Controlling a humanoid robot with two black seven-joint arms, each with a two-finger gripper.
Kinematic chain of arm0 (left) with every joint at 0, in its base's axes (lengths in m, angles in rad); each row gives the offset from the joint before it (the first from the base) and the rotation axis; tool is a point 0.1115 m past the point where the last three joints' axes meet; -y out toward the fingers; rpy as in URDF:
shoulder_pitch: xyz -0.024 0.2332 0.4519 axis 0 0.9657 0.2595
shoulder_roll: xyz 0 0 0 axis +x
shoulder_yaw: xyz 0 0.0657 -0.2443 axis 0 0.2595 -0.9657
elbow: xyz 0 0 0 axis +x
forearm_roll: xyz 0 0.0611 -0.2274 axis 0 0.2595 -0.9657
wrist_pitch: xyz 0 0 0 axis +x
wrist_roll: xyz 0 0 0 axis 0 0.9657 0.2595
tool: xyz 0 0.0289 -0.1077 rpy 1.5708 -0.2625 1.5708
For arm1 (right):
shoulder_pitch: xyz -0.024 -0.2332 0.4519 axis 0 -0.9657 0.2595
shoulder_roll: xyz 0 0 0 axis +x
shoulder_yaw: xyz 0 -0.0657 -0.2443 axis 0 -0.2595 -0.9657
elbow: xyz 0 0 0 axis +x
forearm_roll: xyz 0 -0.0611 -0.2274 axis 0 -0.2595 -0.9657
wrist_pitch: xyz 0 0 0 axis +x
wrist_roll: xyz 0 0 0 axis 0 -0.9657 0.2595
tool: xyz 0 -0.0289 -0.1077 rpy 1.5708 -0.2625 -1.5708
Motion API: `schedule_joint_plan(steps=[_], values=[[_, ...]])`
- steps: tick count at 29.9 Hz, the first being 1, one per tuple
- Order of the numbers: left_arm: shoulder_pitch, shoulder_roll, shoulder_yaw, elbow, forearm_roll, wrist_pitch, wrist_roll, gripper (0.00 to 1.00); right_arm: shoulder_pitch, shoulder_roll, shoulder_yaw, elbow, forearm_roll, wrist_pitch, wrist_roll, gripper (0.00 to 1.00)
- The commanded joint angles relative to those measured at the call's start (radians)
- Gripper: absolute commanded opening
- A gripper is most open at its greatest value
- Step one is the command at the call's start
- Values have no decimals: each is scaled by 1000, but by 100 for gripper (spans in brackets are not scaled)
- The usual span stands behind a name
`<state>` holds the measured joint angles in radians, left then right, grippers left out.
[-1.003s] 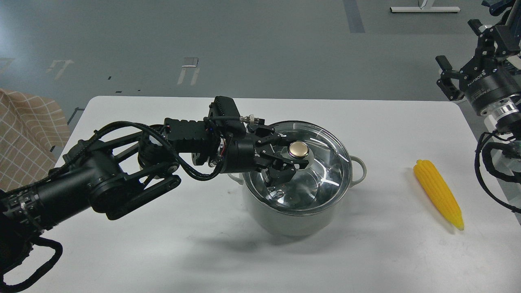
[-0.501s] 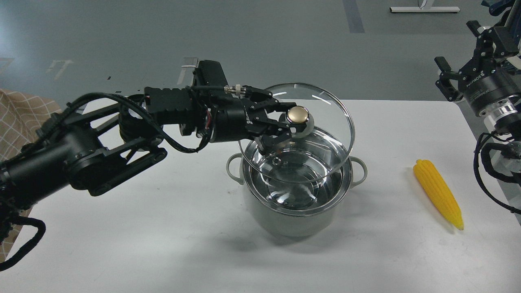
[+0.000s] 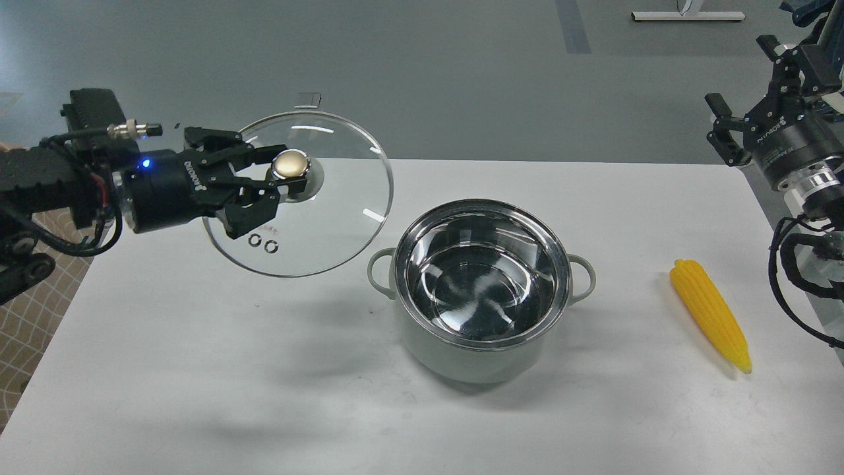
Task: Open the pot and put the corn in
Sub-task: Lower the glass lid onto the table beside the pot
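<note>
The pale grey-green pot (image 3: 455, 356) stands uncovered at the table's middle, and its steel interior holds nothing. My left gripper (image 3: 285, 173) is shut on the gold knob (image 3: 291, 163) of the round glass lid (image 3: 330, 224). It holds the lid tilted in the air, left of the pot and above the table's back left. The yellow corn (image 3: 709, 315) lies on the table to the right of the pot. My right gripper (image 3: 742, 86) is open and empty, raised past the table's back right corner, above and behind the corn.
The white table (image 3: 198, 369) carries only the pot and the corn. A tan checkered cloth (image 3: 26, 310) hangs beyond the table's left edge. Grey floor lies behind the table.
My left gripper has lifted the lid off the pot and carried it up and to the left. The pot now stands open. The right arm and the corn have not moved.
</note>
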<state>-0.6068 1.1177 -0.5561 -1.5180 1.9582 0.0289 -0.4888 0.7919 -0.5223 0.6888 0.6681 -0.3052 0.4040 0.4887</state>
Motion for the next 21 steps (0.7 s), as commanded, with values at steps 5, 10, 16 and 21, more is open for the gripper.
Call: schedule_joint_plan(steps=[5, 10, 16, 21], values=[[209, -18, -1, 217, -18, 169, 0, 9, -11, -2, 0, 4, 0, -1, 0, 100], [258, -55, -1, 283, -73, 180, 0, 9, -11, 1, 0, 4, 0, -1, 0, 100], [297, -133, 2, 412, -87, 278, 0, 11, -13, -4, 0, 4, 0, -1, 0, 100], [331, -159, 2, 467, -87, 307, 0, 13, -22, -4, 0, 4, 0, -1, 0, 100]])
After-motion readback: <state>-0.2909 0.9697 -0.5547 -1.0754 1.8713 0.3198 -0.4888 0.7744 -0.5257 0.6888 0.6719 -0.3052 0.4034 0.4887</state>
